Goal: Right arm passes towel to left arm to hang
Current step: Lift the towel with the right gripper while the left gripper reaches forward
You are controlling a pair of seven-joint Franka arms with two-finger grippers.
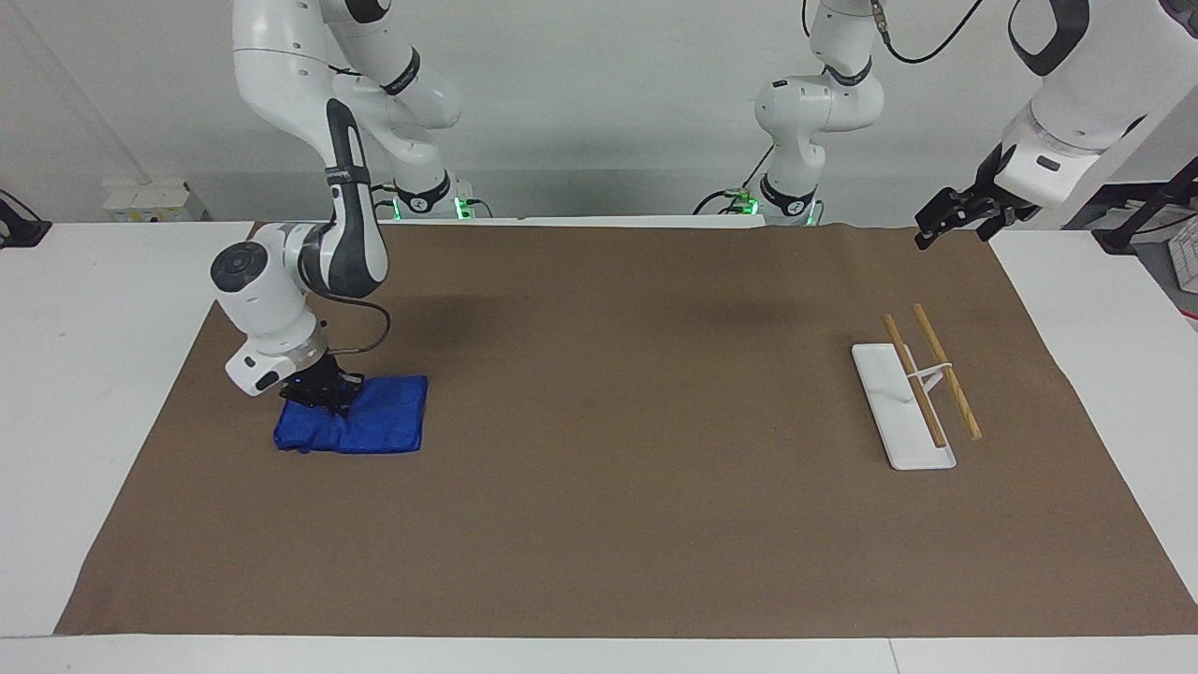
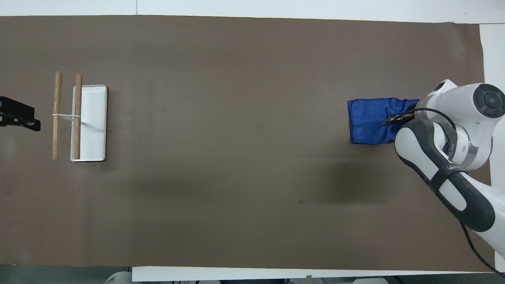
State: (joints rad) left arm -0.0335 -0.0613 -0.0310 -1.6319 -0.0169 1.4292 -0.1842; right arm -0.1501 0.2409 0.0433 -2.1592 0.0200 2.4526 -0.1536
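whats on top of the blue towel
The right gripper, fingers pinched into the bunched middle of the towel. Nothing else lies on it; the cloth under the gripper is hidden.

open brown mat (image 1: pixel 599 468) mid-table; rack (image 1: pixel 913 398) off to the side

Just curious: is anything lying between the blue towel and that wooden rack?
Nothing: between the towel and the rack, only bare brown paper shows, clearest overhead.

Brown paper mat (image 1: pixel 608 487) on white table (image 1: pixel 84 393), white rack base (image 1: pixel 889 412) with two wooden rods (image 1: pixel 947 371)
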